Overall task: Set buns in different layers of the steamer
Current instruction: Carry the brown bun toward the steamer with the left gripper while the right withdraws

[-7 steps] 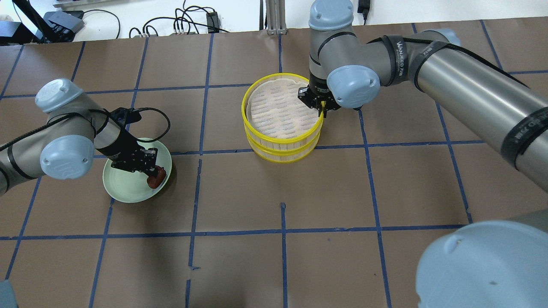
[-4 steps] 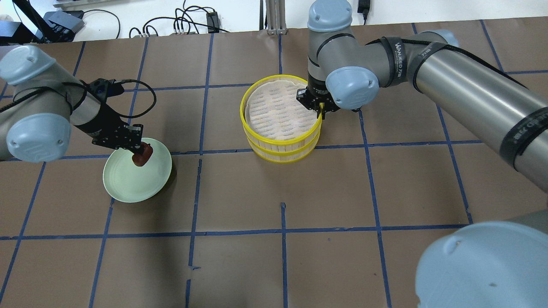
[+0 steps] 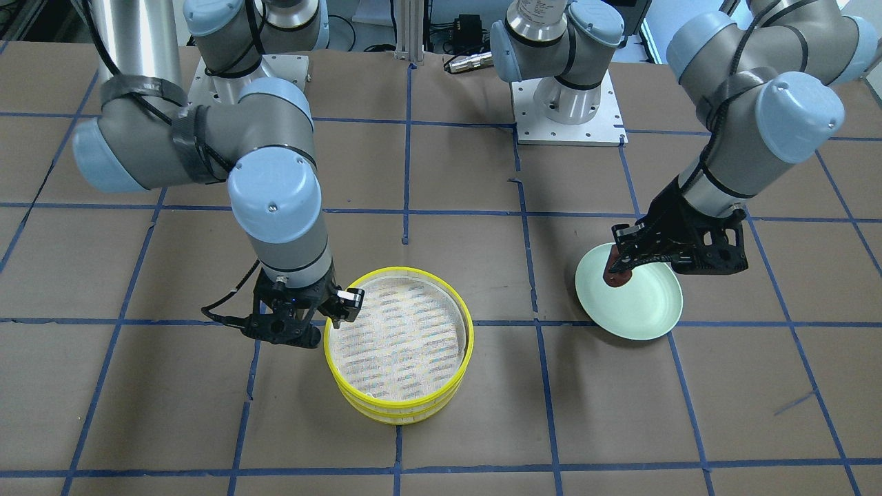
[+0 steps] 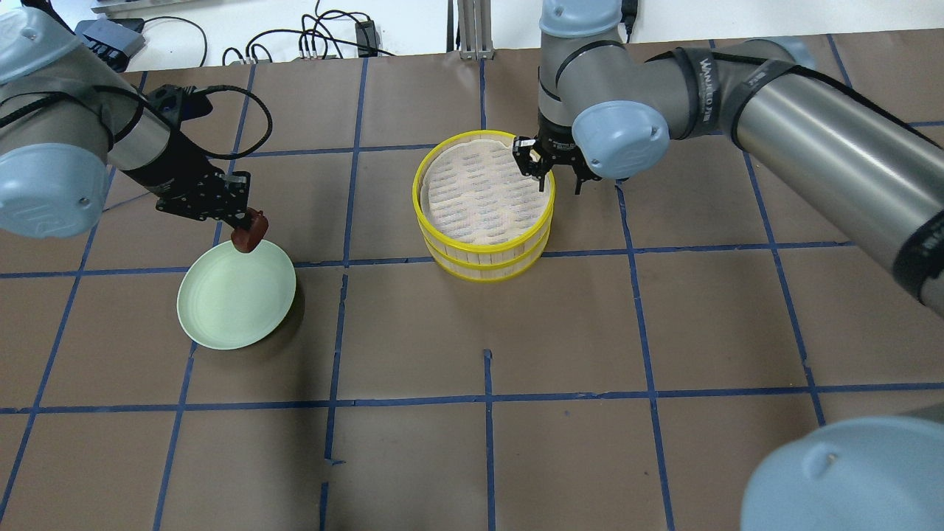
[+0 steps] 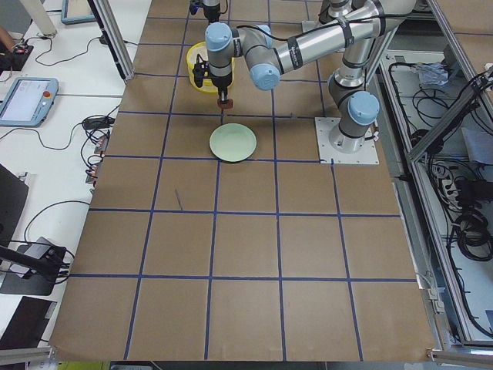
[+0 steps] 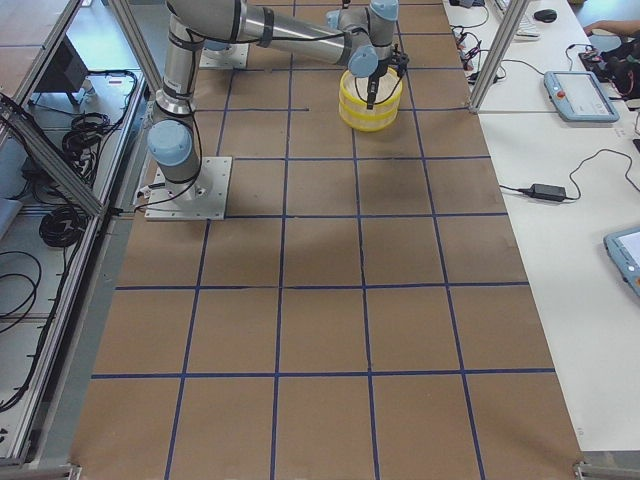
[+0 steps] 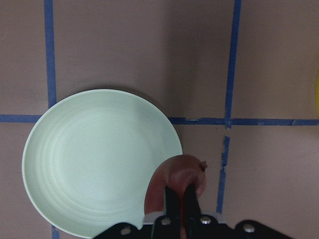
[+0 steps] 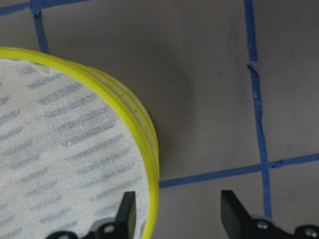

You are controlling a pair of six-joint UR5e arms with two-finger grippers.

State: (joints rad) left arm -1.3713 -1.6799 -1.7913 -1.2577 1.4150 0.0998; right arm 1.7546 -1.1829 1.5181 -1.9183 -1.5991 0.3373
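Left gripper [image 4: 248,221] pinches the dark reddish-brown rounded bun [image 4: 249,231] and holds it in the air, clear of the pale green round plate [image 4: 228,302] and roughly above its rim. Two yellow-rimmed round steamer trays [image 4: 483,254] sit stacked mid-table, well apart from the plate. Right gripper [image 4: 549,168] is spread wide, straddling the upper tray's rim. One finger [image 8: 127,211] is over the whitish mesh floor, the other outside over the brown paper-covered table [image 4: 590,332].
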